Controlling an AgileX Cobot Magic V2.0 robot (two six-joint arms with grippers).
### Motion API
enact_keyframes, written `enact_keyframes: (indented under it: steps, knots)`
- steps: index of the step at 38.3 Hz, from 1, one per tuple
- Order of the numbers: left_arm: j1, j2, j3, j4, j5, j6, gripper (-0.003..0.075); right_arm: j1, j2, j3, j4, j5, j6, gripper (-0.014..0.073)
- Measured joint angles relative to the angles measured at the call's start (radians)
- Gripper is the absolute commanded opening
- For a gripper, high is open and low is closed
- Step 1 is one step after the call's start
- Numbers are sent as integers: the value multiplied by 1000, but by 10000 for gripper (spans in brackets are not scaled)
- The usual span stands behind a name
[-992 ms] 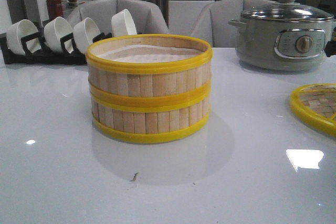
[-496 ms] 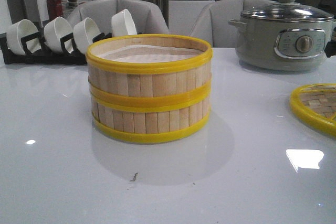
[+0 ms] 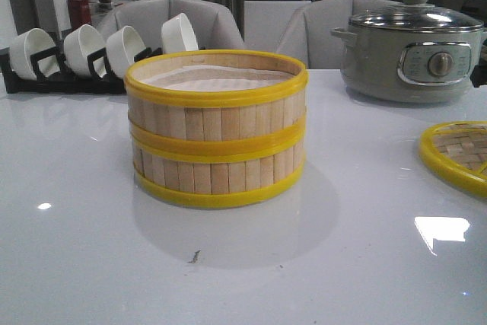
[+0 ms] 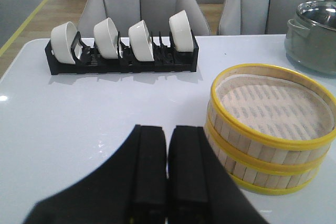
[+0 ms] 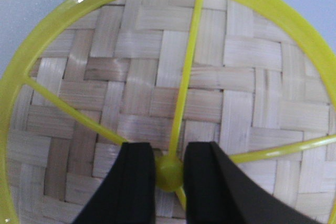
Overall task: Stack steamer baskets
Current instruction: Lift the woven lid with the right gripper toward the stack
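Note:
The two steamer baskets stand stacked mid-table, the upper basket (image 3: 217, 116) squarely on the lower basket (image 3: 221, 176); the stack also shows in the left wrist view (image 4: 273, 129). My left gripper (image 4: 167, 135) is shut and empty, just beside the stack and apart from it. My right gripper (image 5: 169, 153) is over the flat woven lid (image 5: 157, 77), its two fingers pressed against either side of the lid's yellow centre knob (image 5: 169, 174). The lid (image 3: 456, 154) lies on the table at the right edge. Neither gripper shows in the front view.
A black rack of white bowls (image 3: 84, 55) stands at the back left, also in the left wrist view (image 4: 123, 51). A grey electric cooker with a glass lid (image 3: 411, 51) stands at the back right. Grey chairs (image 3: 175, 17) are behind the table.
The baskets and the lid have not moved. A dark part at the right edge of the front view has shifted slightly lower.

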Motion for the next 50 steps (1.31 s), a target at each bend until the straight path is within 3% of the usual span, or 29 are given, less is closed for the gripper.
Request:
enact_keyframes:
  steps: [3,10,17,31,42,50]
  knots:
    - [0,0,0,0,0,0,86,0,0,0,0,2,0,40]
    - [0,0,0,0,0,0,86,23,-9,-2,-7,12,0,55]
    - [0,0,0,0,0,0,86,121,-81,-46,-7,87,0,55]
    - [0,0,0,0,0,0,86,399,-137,-454,-6,387,0,55]
    - [0,0,0,0,0,0,86,638,26,-748,-4,535,0,55]
    - [0,0,0,0,0,0,86,735,176,-893,0,571,0,55]
